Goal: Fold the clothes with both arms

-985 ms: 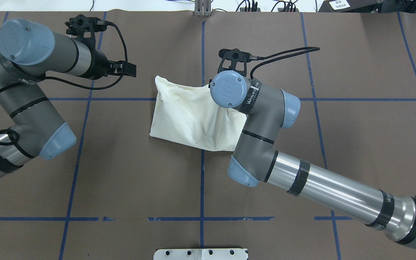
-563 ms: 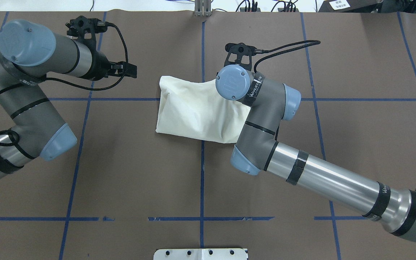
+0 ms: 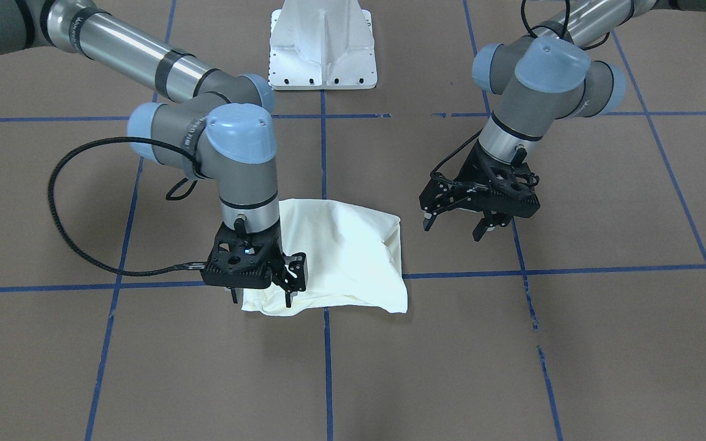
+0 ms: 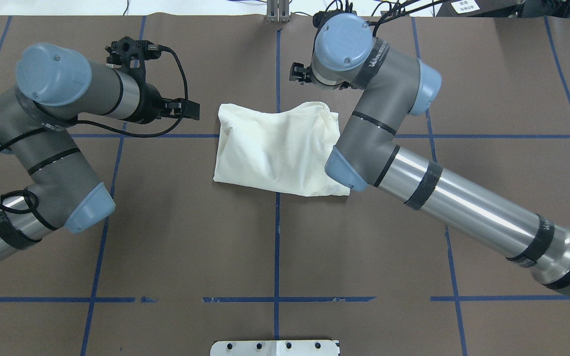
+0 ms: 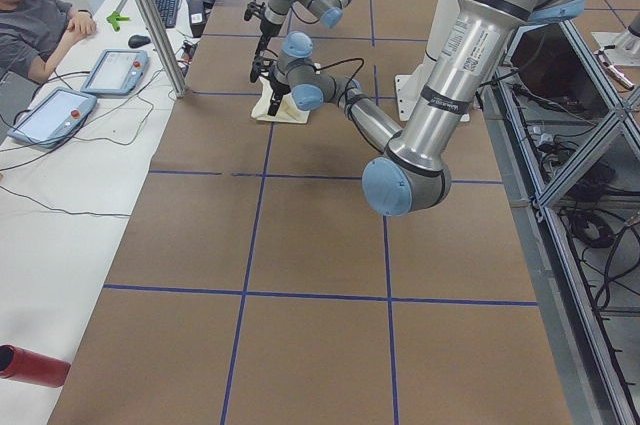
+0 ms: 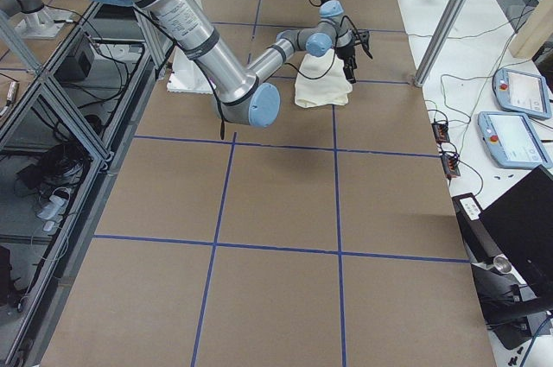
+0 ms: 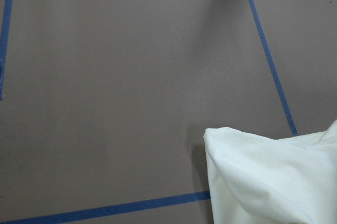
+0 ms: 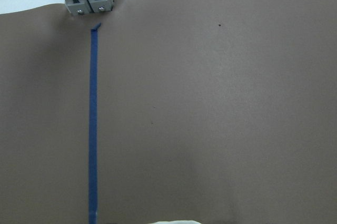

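Shirt (image 3: 353,257) sits folded mid-frame; my right gripper (image 3: 261,301) and left gripper (image 3: 452,233) gape empty. I'd judge only tidying is left, needing a regrasp.

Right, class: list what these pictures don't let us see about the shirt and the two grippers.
1. Right gripper: overhead view, hidden beneath the right arm.
2. Shirt, one corner: overhead view, covered by that arm's elbow.
3. Shirt in the right wrist view: only a sliver shows, cut off by the bottom edge.
4. Shirt's underside: every view, it lies against the table.
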`<state>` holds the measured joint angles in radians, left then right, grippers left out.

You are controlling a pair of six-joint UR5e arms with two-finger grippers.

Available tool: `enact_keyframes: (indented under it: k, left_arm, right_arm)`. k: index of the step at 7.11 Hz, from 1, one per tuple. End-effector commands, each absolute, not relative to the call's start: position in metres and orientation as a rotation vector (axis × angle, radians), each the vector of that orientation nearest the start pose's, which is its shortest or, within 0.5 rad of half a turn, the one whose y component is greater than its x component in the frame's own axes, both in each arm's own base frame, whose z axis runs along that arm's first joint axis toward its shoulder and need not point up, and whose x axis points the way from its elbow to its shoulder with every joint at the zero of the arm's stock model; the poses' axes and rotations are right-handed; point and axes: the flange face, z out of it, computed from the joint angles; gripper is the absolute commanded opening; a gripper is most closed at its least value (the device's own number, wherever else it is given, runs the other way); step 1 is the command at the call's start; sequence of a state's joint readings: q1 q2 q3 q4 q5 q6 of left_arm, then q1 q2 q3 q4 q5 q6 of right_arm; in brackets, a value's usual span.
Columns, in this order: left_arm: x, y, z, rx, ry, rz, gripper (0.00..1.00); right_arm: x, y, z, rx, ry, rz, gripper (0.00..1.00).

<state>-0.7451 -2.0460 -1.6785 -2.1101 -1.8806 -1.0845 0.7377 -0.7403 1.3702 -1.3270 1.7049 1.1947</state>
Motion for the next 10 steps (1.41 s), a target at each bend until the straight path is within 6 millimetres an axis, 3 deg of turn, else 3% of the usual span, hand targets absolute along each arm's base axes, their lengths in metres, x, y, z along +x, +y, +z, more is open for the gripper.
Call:
enact_keyframes:
  k: [1,2,3,8,10]
  left_arm:
    - [0.455,-0.482,0.282,0.397,1.256,-0.159,1.00]
    - [0.489,-0.463,0.290,0.456,1.281,-0.225,0.94]
    - [0.503,-0.458,0.298,0.470,1.316,-0.254,0.90]
    - [0.522,-0.467,0.319,0.485,1.365,-0.249,0.85]
    - [0.524,-0.466,0.317,0.484,1.366,-0.238,0.69]
  right_arm:
    - [-0.451,-0.600,0.203,0.341,-0.869,0.239,1.00]
    - [-0.451,-0.599,0.204,0.343,-0.868,0.240,1.00]
    - [-0.450,-0.599,0.208,0.341,-0.864,0.242,1.00]
    - [-0.446,-0.595,0.216,0.344,-0.858,0.245,1.00]
    - [-0.447,-0.594,0.220,0.342,-0.854,0.245,1.00]
